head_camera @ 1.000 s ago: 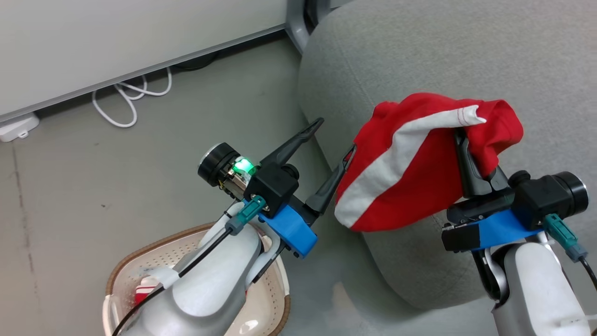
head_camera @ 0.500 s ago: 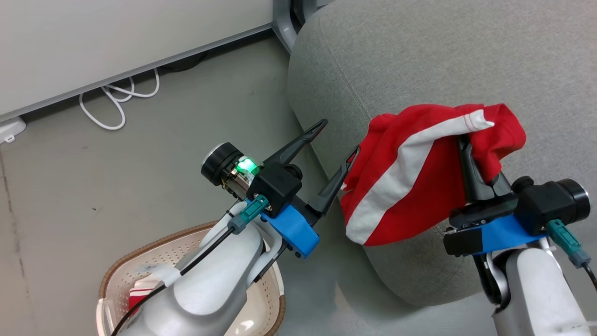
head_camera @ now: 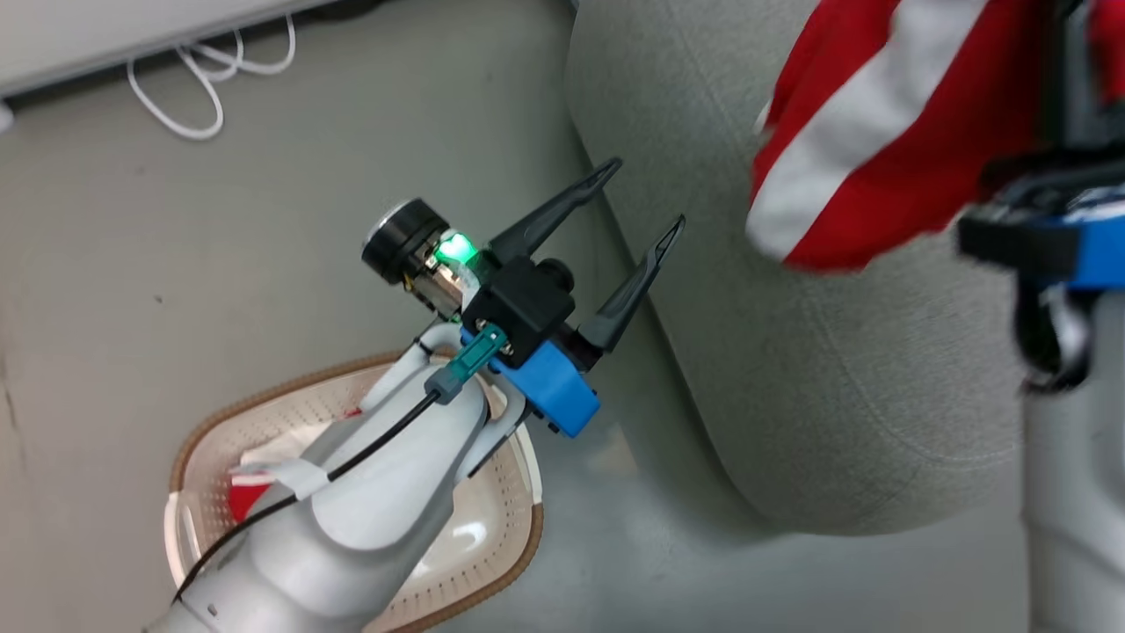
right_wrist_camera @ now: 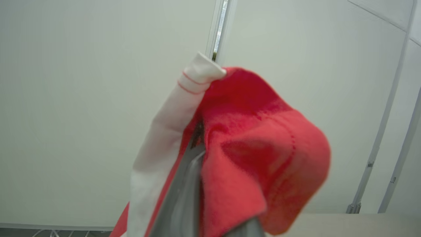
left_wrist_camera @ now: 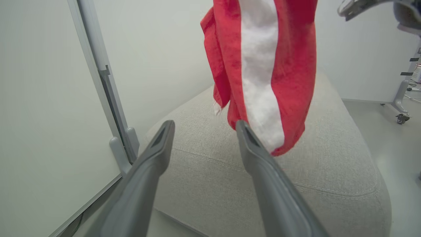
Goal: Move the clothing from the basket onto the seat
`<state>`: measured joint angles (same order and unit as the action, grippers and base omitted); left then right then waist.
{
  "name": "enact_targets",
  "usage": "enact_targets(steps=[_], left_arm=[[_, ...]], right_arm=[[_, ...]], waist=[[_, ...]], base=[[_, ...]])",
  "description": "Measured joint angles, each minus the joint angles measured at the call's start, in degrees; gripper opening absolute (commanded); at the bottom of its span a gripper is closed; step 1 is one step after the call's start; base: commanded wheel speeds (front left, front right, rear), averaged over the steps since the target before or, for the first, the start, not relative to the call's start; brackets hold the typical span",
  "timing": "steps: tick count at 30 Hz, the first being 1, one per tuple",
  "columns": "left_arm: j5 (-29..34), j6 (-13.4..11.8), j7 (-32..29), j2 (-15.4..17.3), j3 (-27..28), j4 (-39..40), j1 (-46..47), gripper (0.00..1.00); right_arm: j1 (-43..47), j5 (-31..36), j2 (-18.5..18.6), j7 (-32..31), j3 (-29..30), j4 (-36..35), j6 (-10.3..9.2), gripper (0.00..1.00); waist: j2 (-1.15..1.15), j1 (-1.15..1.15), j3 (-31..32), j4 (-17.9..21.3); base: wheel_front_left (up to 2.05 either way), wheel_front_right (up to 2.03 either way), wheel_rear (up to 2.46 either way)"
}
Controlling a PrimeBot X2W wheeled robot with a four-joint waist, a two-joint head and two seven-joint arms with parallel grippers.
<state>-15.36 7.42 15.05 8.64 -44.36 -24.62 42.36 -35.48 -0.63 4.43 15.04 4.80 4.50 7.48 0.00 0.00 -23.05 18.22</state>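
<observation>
Right pincer (right_wrist_camera: pixel 196 144): fingers pressed together on a bunched fold of the red fabric sports garment with a broad white stripe (head_camera: pixel 879 132), near its white stitched hem. The cloth drapes over both sides of the fingers. The garment hangs free from that one pinch, above the large grey fabric-upholstered sofa cushion (head_camera: pixel 835 369). In the left wrist view its lower edge dangles close over the cushion top, and I cannot tell whether it touches. Left pincer (head_camera: pixel 643 193): fingers spread wide and holding nothing, poised between the cushion's rounded corner and the cream-white perforated plastic laundry basket with a brown woven-look rim (head_camera: pixel 202 422), which stands on the grey floor (head_camera: pixel 264 264). A second red-and-white garment (head_camera: pixel 239 501) lies in the basket, largely hidden by the left forearm.

Handling, as judged: the cloth is light, limp and not fragile. It has no stiffness to steer by and will collapse wherever it is let go. It looks like a soft knit — likely to grip well enough between the fingers, though a single thin layer could creep out. Best hold: a gathered fold or the thicker hem seam, pinched from above. For the basket piece, take a raised crease well clear of the perforated wall. Release low and inboard on the seat — dropped near the rounded edge, it might slide to the floor.
</observation>
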Motion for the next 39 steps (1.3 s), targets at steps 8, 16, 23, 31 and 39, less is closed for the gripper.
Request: enact_targets(steps=[8, 16, 23, 31, 39], left_arm=[[2.2, 0.0, -1.14, 1.11, -1.9, 1.67, 7.28, 1.0], [3.75, 0.0, -2.13, 2.67, -2.19, 3.68, 11.38, 1.0], [3.88, -0.33, -2.42, 3.61, -2.43, 4.74, 12.12, 1.0], [3.76, -0.4, -2.37, 4.43, -2.46, 5.19, 12.16, 1.0], [3.28, -0.88, -2.36, 4.5, -2.75, 5.45, 12.4, 1.0]], right_arm=[[-16.25, -0.44, 6.09, 0.01, 10.36, -4.28, 0.0, 0.0], [-24.54, -0.11, 14.03, 0.02, 17.84, -4.03, 0.01, 0.0], [-25.35, -0.46, 20.46, 0.01, 22.57, 4.22, 0.01, 0.0], [-21.35, -0.23, 22.03, 0.02, 25.61, 14.73, 0.01, 0.0], [-18.09, -0.08, 18.63, 0.01, 25.84, 25.87, 0.0, 0.0]], waist=[[0.0, 0.01, -9.99, -2.13], [0.0, 0.01, -19.7, -3.77], [0.0, 0.01, -24.61, -4.24], [0.01, 0.01, -25.43, -4.42], [0.01, 0.0, -24.93, -4.59]], base=[[0.0, 0.0, 0.0], [0.0, 0.0, 0.0], [0.0, 0.0, 0.0], [0.0, 0.0, 0.0], [0.0, 0.0, 0.0]])
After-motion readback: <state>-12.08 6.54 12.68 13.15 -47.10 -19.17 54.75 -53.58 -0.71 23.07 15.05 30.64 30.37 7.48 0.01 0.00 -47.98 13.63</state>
